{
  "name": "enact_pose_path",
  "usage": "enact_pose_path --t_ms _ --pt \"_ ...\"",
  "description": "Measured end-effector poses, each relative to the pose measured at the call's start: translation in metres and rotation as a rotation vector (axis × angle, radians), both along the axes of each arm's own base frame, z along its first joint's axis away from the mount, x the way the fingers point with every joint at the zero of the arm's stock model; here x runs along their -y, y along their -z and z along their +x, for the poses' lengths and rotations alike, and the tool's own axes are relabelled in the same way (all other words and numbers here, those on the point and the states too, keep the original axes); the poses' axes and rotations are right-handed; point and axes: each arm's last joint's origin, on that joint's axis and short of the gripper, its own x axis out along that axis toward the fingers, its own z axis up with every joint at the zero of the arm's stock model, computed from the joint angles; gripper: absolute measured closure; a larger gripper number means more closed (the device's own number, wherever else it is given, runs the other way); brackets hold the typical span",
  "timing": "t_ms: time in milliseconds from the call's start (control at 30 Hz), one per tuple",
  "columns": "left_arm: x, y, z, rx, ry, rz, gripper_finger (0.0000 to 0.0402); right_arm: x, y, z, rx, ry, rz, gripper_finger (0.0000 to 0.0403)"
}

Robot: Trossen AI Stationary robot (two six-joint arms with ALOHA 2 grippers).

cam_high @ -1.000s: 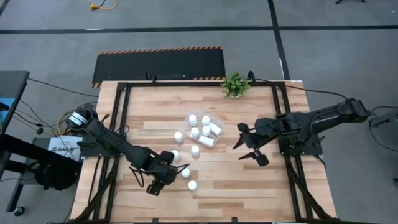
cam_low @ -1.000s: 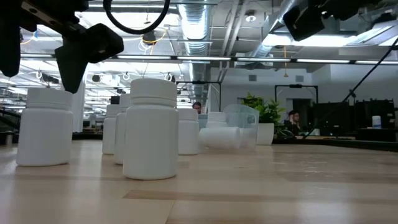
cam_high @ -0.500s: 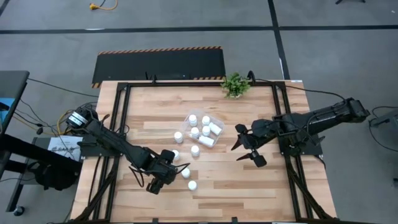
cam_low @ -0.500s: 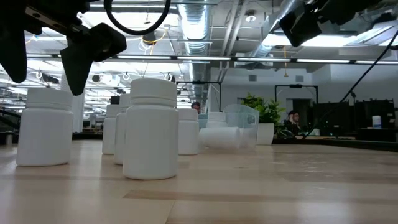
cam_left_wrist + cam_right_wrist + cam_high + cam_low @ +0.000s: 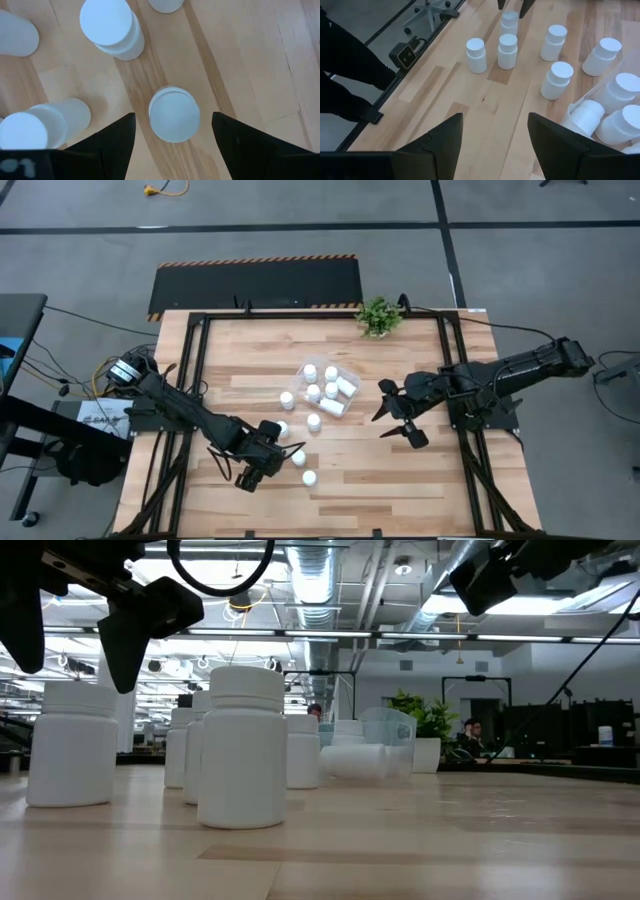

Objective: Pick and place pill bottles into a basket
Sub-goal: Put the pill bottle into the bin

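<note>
Hovering with fingers spread wide over one upright pill bottle near the table's front, the left gripper holds nothing, while the right gripper waits open beside the clear basket.

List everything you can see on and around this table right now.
Loose pill bottles: six, white, on the table in front of the basket; one sits under the left claw.
Pill bottles in the basket: about six, white.
Basket: one, clear, table centre.
Potted plant: one, green, far edge.
Mat: one, black, on the floor beyond the table.
Table: one, light wood.
Left claw: open, straddling a bottle.
Right claw: open, empty, right of the basket.
</note>
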Motion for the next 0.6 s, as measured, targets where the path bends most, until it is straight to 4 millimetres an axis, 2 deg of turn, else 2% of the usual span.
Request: enact_pose_path --t_ms 367,600 --pt "0.0000 -0.0001 0.0000 0.001 -0.004 0.000 0.0150 0.0004 0.0000 0.0000 -0.004 0.006 0.005 0.0184" --pt "0.0016 0.0084 0.0056 -0.016 -0.005 -0.013 0.0150 0.0006 0.0012 -0.0010 -0.019 0.007 0.002 0.0184"
